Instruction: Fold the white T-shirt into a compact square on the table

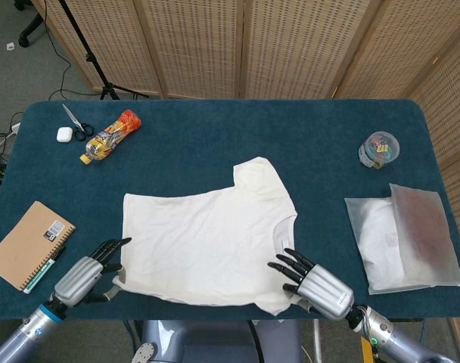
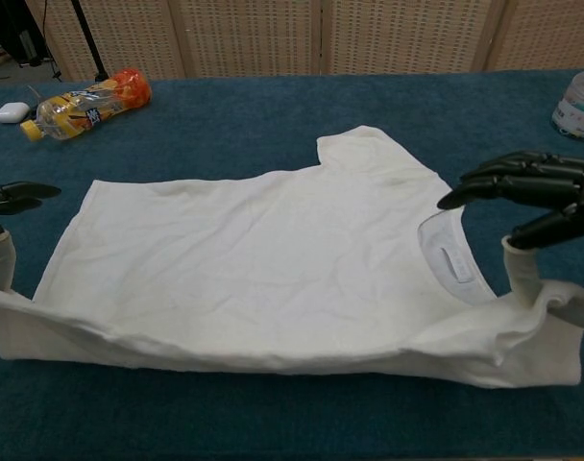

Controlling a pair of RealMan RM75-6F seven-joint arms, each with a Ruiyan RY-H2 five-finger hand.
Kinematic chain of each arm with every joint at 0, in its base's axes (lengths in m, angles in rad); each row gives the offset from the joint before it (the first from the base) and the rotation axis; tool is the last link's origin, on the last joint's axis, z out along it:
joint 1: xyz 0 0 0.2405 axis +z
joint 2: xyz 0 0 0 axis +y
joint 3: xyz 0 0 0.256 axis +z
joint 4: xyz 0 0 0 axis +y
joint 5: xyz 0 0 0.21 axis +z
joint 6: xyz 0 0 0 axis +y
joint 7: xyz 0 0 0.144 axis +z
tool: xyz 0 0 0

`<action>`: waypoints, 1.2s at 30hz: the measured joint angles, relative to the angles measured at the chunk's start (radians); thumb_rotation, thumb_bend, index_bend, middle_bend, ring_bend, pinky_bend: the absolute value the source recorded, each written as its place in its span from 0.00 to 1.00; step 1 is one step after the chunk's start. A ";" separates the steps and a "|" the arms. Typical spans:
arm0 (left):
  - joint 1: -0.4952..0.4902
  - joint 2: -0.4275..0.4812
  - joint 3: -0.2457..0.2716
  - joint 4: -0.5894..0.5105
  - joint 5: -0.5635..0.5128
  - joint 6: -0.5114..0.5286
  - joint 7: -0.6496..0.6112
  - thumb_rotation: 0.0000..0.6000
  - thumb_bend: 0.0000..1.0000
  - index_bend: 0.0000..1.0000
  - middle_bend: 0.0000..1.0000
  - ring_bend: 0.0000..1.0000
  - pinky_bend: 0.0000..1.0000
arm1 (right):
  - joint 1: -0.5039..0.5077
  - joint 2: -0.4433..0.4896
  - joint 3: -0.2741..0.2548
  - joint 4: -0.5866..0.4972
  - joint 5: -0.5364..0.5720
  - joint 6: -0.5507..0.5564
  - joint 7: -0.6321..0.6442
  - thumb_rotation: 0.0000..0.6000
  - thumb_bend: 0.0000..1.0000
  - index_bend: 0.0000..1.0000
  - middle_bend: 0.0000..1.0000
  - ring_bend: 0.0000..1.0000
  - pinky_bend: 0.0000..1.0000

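- white T-shirt [image 1: 211, 246] lies flat mid-table toward the near edge, collar facing the right edge, one sleeve pointing at the far edge; near long edge is lifted and rolled up off the cloth
- left hand [image 1: 85, 275] at the shirt's near-left corner, near the table's near edge; thumb and finger pinched on the hem corner, other fingers stretched out apart
- right hand [image 1: 315, 283] at the shirt's near-right corner by the lower sleeve; pinches the fabric, which hangs up from the table in the chest view [image 2: 537, 197]; remaining fingers spread and pointing over the shirt
- table [image 1: 215, 136] covered in dark blue cloth
- notebook [image 1: 27, 243] with a pen at the left edge, near the near-left corner
- scissors [image 1: 77, 123], small white case [image 1: 63, 134] and plastic bottle [image 1: 109, 137] at the far-left corner
- round clear container [image 1: 379, 149] near the right edge
- frosted bag with folded white garment [image 1: 404, 238] by the right edge, well apart from the shirt
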 measured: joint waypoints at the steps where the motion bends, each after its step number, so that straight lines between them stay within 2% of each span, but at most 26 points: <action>1: -0.010 0.012 -0.017 -0.032 -0.035 -0.031 0.037 1.00 0.56 0.77 0.00 0.00 0.00 | 0.007 0.003 0.019 -0.007 0.028 -0.014 0.007 1.00 0.60 0.61 0.12 0.00 0.00; 10: -0.093 0.066 -0.179 -0.216 -0.333 -0.218 0.256 1.00 0.56 0.77 0.00 0.00 0.00 | 0.089 0.001 0.179 -0.023 0.227 -0.153 0.027 1.00 0.62 0.61 0.12 0.00 0.00; 20: -0.194 0.085 -0.321 -0.298 -0.666 -0.338 0.465 1.00 0.56 0.78 0.00 0.00 0.00 | 0.213 -0.065 0.330 0.021 0.476 -0.362 -0.056 1.00 0.62 0.61 0.12 0.00 0.00; 25: -0.243 0.062 -0.373 -0.269 -0.793 -0.375 0.515 1.00 0.56 0.78 0.00 0.00 0.00 | 0.270 -0.115 0.379 0.087 0.595 -0.447 -0.119 1.00 0.62 0.61 0.12 0.00 0.00; 28: -0.259 0.045 -0.392 -0.229 -0.831 -0.390 0.521 1.00 0.56 0.78 0.00 0.00 0.00 | 0.298 -0.144 0.403 0.133 0.661 -0.484 -0.147 1.00 0.62 0.61 0.12 0.00 0.00; 36: -0.281 -0.006 -0.405 -0.102 -0.893 -0.434 0.522 1.00 0.56 0.78 0.00 0.00 0.00 | 0.349 -0.210 0.441 0.271 0.801 -0.566 -0.168 1.00 0.62 0.61 0.12 0.00 0.00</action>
